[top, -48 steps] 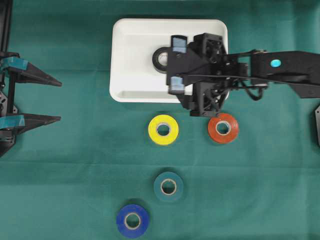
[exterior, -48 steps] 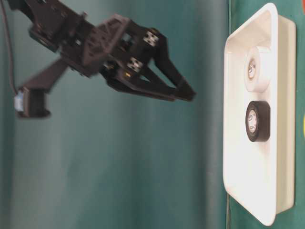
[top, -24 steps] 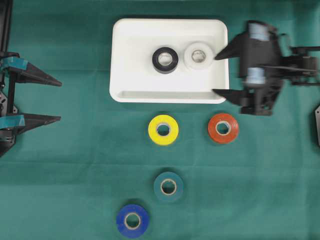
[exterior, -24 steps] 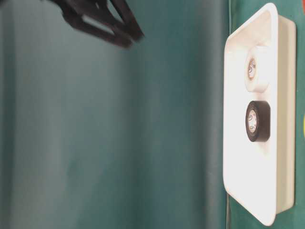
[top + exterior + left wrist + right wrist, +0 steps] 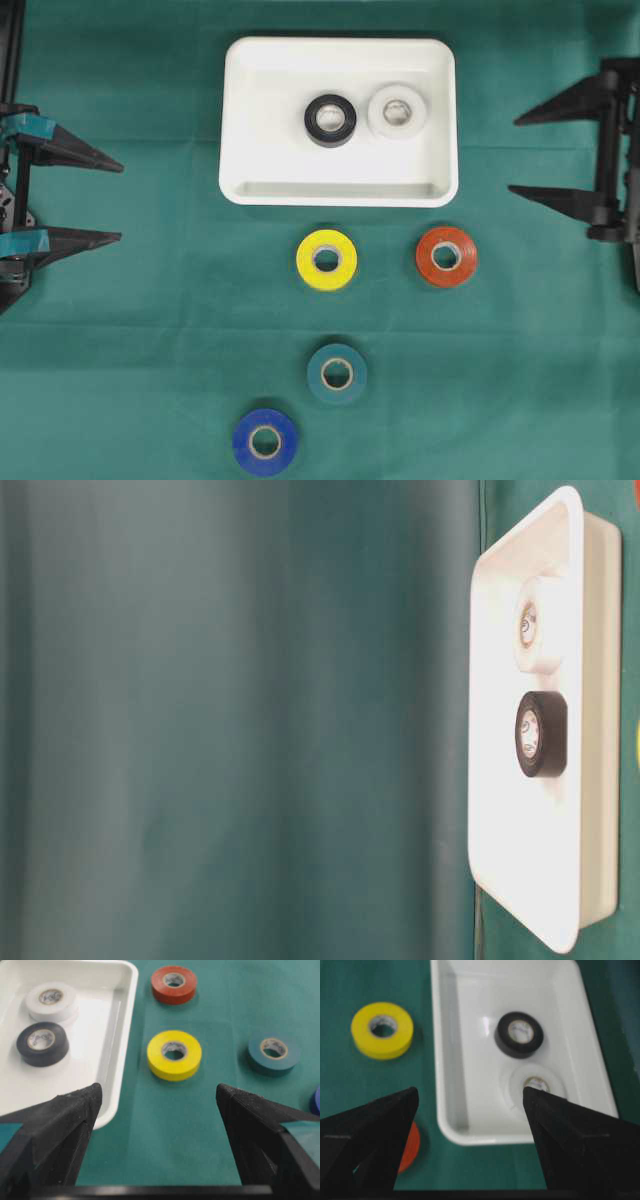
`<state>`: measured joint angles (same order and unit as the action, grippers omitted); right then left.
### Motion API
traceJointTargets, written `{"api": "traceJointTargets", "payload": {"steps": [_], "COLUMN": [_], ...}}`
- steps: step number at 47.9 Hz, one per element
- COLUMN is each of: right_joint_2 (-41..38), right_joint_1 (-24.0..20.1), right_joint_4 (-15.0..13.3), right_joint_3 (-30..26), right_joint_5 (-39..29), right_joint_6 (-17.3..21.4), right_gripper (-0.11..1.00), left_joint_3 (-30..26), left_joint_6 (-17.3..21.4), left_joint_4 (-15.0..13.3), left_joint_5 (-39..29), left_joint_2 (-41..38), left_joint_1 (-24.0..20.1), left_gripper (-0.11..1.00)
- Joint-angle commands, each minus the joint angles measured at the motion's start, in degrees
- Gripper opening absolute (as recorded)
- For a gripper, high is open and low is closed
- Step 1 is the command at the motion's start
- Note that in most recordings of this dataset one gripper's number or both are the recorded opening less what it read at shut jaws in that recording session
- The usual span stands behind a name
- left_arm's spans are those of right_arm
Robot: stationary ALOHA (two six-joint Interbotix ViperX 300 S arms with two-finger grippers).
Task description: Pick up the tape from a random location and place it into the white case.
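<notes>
The white case lies at the top middle of the green cloth and holds a black tape roll and a white tape roll. Below it on the cloth lie a yellow roll, an orange-red roll, a teal roll and a blue roll. My left gripper rests open at the left edge. At the right edge my right gripper stands open and empty, well clear of the case. In the right wrist view the case shows between the open fingers.
The table-level view shows the case from its side, with the black roll and the white roll inside it. Green cloth covers the whole table.
My right gripper has pulled back from over the case to the right edge, leaving the white roll in the case beside the black one. The left arm has not moved.
</notes>
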<state>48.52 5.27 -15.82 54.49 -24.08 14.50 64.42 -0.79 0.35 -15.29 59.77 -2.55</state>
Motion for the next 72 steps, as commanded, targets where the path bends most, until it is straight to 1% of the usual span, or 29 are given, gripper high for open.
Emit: {"api": "traceJointTargets", "payload": {"steps": [1, 8, 14, 22, 40, 46, 52, 65, 72], "right_joint_2": [2.1, 5.4, 6.7, 6.2, 5.8, 5.8, 5.8, 5.8, 5.8], "right_joint_1": [0.1, 0.4, 0.4, 0.4, 0.6, 0.6, 0.6, 0.6, 0.6], "right_joint_4": [0.3, 0.3, 0.2, 0.3, 0.3, 0.2, 0.3, 0.2, 0.3], "right_joint_3": [2.2, 7.8, 11.5, 13.4, 13.2, 13.1, 13.0, 12.9, 12.8], "right_joint_5": [2.3, 4.9, 8.2, 10.7, 11.1, 11.1, 11.1, 11.0, 11.0], "right_joint_6": [0.5, 3.4, 5.8, 6.4, 6.4, 6.4, 6.4, 6.4, 6.4], "right_gripper": [0.84, 0.84, 0.84, 0.83, 0.82, 0.82, 0.82, 0.82, 0.82], "left_joint_3": [-0.7, -0.7, -0.6, -0.6, -0.7, -0.7, -0.7, -0.8, -0.8], "left_joint_6": [-0.1, -0.1, -0.1, -0.1, -0.2, -0.2, -0.2, -0.2, -0.2], "left_joint_4": [-0.1, 0.0, -0.1, 0.0, -0.1, -0.3, -0.4, -0.4, -0.5], "left_joint_5": [0.3, 0.0, -0.2, -0.6, -1.1, -1.0, -0.8, -0.7, -0.7], "left_joint_2": [-0.4, -0.5, -0.4, -0.5, -0.5, -0.5, -0.5, -0.5, -0.6], "left_joint_1": [-0.2, -0.2, -0.1, -0.2, -0.2, 0.6, 2.6, 9.2, 9.7], "left_gripper": [0.95, 0.95, 0.95, 0.95, 0.95, 0.95, 0.95, 0.95, 0.95]}}
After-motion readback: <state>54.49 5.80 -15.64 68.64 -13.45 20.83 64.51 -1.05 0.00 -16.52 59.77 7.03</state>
